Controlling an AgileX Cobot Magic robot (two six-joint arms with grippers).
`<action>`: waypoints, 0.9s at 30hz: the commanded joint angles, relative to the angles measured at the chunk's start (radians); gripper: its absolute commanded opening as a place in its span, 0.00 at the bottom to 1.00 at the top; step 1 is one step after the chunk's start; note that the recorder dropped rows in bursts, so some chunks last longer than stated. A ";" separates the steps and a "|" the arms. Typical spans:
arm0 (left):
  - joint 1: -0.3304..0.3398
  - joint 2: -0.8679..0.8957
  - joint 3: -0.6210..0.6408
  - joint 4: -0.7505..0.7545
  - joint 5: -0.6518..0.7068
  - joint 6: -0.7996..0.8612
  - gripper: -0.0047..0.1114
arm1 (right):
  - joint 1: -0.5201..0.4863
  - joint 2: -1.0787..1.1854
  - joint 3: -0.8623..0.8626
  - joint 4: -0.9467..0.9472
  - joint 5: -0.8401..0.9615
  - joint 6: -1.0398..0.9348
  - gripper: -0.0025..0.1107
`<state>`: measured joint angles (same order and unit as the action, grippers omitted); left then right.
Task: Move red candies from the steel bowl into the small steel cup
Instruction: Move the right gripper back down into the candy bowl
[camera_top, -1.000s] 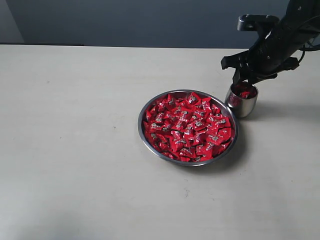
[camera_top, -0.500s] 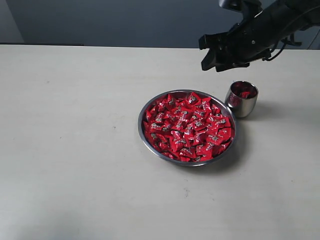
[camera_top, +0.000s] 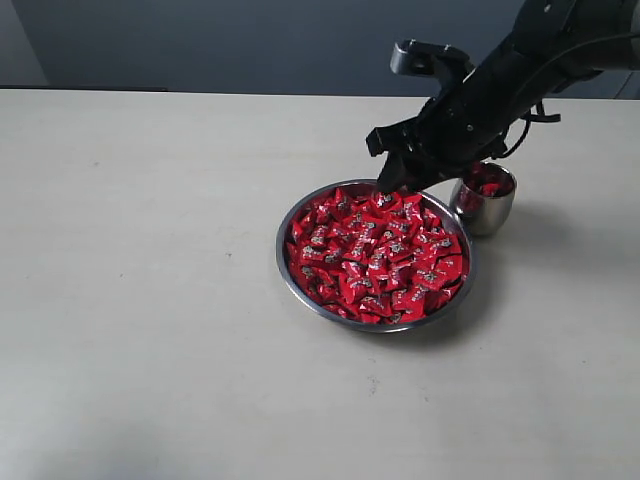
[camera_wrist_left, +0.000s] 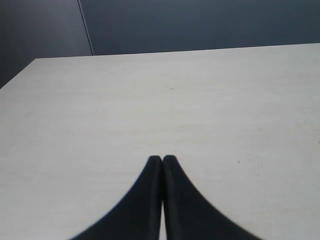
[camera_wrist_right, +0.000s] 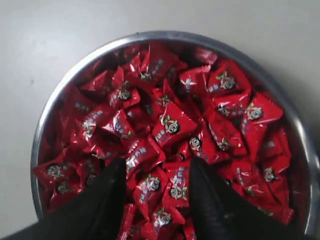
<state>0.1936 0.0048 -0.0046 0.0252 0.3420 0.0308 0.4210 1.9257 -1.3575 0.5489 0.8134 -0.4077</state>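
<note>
Setting: pale table (camera_top: 150, 250) before a dark wall, shown from an outside camera and from both wrists.
Bowl: wide, shallow steel bowl (camera_top: 283, 262) near the middle of the table, open side up.
Candies: red candies (camera_top: 375, 255) heaped across the whole bowl, shiny wrappers overlapping at all angles; plainly the supply to pick from.
Cup: small steel cup (camera_top: 484, 212) upright just beside the bowl's far right rim; touching or not, impossible to tell. A few red wrappers visible inside. Probably set this close to keep each carry short.
Right claw: right claw (camera_top: 387, 183) open and empty, dark fingers spread over the far part of the pile. In the wrist view, tips (camera_wrist_right: 157, 167) straddling several wrappers; contact with them cannot be told.
Right arm: right arm (camera_top: 510, 75) coming in from the right edge, sloping down and leftward past the cup, wrist tipped so its camera looks almost straight down into the bowl (camera_wrist_right: 165, 35).
Reason for the spread: likely set wide enough to close around one candy or a small cluster; a short descent and a pinch seem the next need.
Left claw: left claw (camera_wrist_left: 162, 159) closed on nothing, fingers pressed flat together above bare table (camera_wrist_left: 200, 100); absent from the outside view, seemingly parked clear of the work.
Progress: early by the look of it, with the bowl full and the cup only partly filled.
</note>
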 joint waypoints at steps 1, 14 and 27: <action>-0.007 -0.005 0.005 0.002 -0.008 -0.001 0.04 | 0.000 0.017 -0.004 -0.070 0.035 0.053 0.38; -0.007 -0.005 0.005 0.002 -0.008 -0.001 0.04 | 0.070 0.080 -0.004 -0.142 0.074 0.070 0.38; -0.007 -0.005 0.005 0.002 -0.008 -0.001 0.04 | 0.081 0.095 -0.004 -0.253 0.002 0.148 0.38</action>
<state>0.1936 0.0048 -0.0046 0.0252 0.3420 0.0308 0.5033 2.0201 -1.3575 0.2982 0.8286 -0.2657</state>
